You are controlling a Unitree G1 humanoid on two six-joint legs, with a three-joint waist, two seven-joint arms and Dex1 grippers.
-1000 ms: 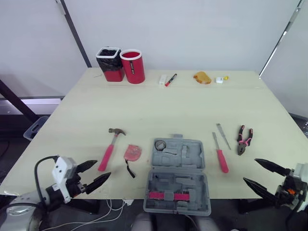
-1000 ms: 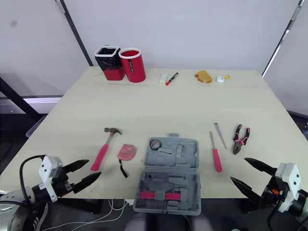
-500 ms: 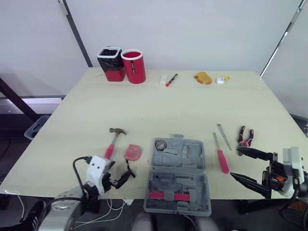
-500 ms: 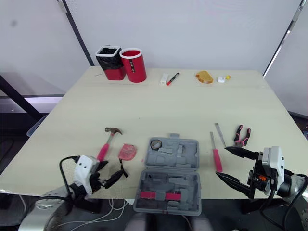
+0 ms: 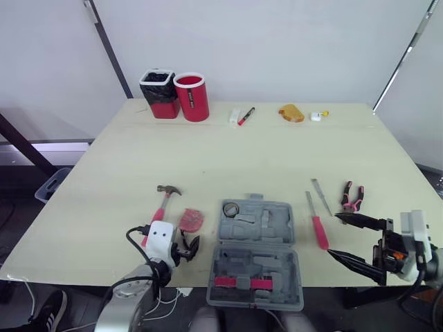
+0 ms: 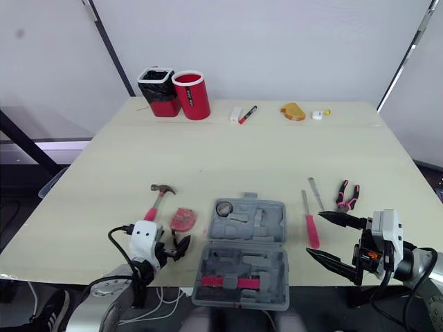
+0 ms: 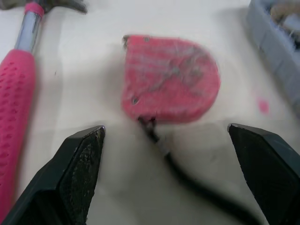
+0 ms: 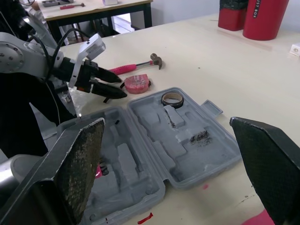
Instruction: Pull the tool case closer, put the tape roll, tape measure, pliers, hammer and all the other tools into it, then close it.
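1. Left jaws spread wide just left of the tool case (image 5: 280, 225), tape measure (image 7: 171, 79) just ahead of them.
2. Right jaws gape open, right of it.
3. Tool case lies open on the surface (image 5: 228, 152), tape roll (image 5: 230, 208) inside.
4. Hammer (image 5: 160, 207) lies to its left, pliers (image 5: 351, 200) to its right.

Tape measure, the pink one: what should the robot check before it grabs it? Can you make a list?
1. Left tool open wide enough: ok.
2. Pink rounded tape measure lined up ahead, between the open fingers: ok.
3. Pink-handled hammer lying apart from the tape measure: ok.
4. Grey plastic tool case open and ready: ok.
5. Right tool out of the way, on the case's other side: ok.
6. Fingers low enough to grip: cannot tell.
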